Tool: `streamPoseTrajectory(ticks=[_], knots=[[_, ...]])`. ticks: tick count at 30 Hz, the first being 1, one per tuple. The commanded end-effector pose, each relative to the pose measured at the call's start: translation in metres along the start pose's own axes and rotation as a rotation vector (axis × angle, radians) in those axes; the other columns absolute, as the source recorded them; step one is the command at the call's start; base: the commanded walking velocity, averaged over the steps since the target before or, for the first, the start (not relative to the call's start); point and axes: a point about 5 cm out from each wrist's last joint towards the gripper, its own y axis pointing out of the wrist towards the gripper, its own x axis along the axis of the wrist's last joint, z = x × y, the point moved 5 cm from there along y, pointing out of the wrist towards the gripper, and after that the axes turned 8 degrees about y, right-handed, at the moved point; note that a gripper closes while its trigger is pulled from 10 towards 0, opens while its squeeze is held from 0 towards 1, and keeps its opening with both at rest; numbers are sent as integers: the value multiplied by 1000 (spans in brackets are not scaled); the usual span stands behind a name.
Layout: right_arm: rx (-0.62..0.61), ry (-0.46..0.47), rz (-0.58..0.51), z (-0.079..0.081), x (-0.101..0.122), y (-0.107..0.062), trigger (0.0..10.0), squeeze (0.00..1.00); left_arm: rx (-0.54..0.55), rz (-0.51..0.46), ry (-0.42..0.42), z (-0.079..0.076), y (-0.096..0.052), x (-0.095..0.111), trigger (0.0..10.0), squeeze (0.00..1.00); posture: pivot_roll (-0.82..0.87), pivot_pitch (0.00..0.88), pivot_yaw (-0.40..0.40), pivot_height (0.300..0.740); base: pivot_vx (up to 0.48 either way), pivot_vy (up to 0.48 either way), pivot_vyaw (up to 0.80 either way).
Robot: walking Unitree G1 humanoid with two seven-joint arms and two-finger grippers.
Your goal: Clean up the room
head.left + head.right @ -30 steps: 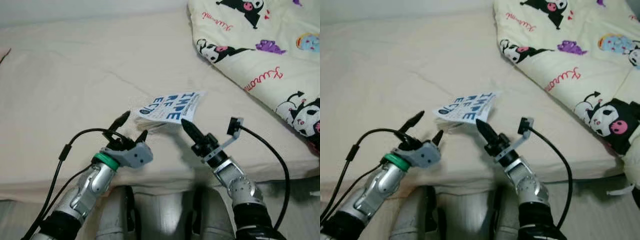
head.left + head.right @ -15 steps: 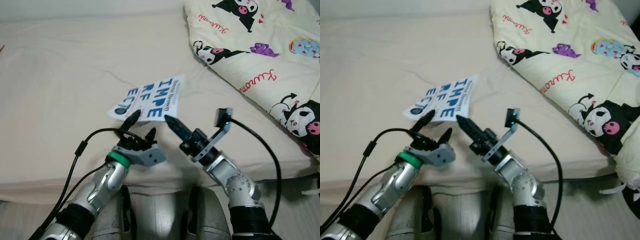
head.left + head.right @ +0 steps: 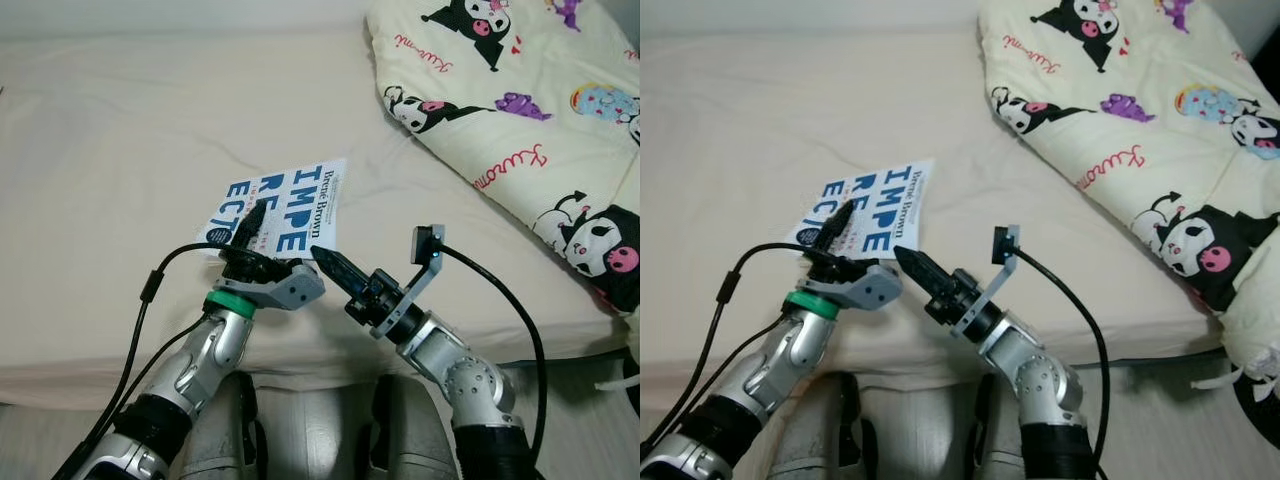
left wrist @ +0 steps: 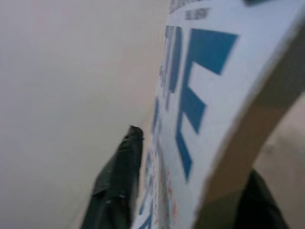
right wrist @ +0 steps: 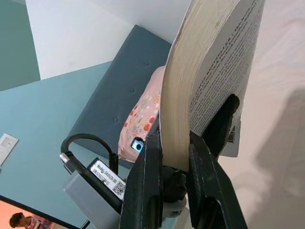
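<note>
Only my right end effector now clamps the book [image 3: 283,207]; left end effector [image 3: 262,238] still open around it; bed [image 3: 130,130] below; quilt [image 3: 520,110] nearby.

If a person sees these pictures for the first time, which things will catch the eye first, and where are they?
The white paperback book with big blue letters stands out, held just above the cream bed sheet near the bed's front edge. The right gripper is shut on its page edge and the left gripper is still open around its near-left corner. At the right lies a pale yellow quilt printed with black-and-white cartoon characters.
</note>
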Motion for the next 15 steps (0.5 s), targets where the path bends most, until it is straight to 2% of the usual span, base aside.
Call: streamPoseTrajectory(ticks=[1,13,14,15], knots=[[16,8,-13,3,1,-2,0,0,-19,43,0,-5,-8,-12,0,0,-18,139,58,612,0,0,0],[-23,5,-36,-3,4,-7,0,0,20,67,-2,3,-5,-19,0,0,-18,131,60,612,0,0,0],[-58,-14,-41,-7,6,-9,2392,0,29,67,-3,5,-4,-20,0,0,-18,130,59,612,0,0,0],[-98,-52,-47,-13,8,-10,10000,0,40,68,-5,7,-4,-20,0,0,-18,130,59,612,0,0,0]])
